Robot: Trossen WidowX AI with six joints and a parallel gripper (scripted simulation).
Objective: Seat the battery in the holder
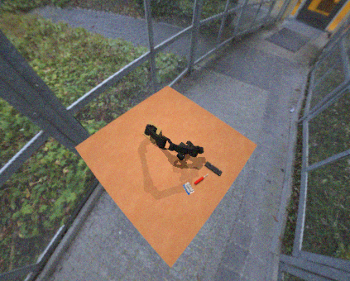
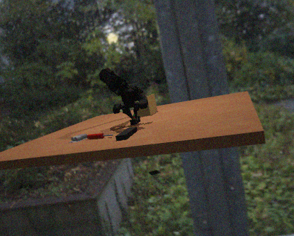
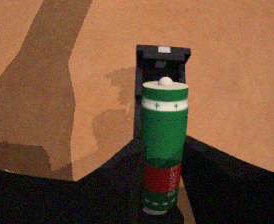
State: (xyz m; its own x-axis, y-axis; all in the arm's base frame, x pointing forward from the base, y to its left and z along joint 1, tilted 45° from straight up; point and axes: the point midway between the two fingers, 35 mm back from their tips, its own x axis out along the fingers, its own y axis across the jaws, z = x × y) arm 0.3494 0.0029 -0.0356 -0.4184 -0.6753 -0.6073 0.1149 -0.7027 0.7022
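The gripper (image 3: 164, 150) (image 2: 133, 117) is shut on the green battery (image 3: 165, 127), with a finger on each side. In the wrist view the white-rimmed terminal end points toward the top and looks nearer the camera, and the flat end looks lower, so the battery is tilted. The black holder (image 3: 181, 53) (image 2: 135, 121) is below it, its lipped end wall showing beyond the terminal. The terminal end is not under the lip. The battery hides most of the holder's inside and the spring; whether the flat end touches the spring cannot be told.
On the orange table (image 1: 170, 231) (image 2: 212, 121) are a long black block (image 1: 213, 169) (image 2: 126, 133), a red screwdriver (image 1: 199, 180) (image 2: 95, 136) and a small white-and-blue item (image 1: 189, 188) (image 2: 79, 137). The tan part is the arm's own base.
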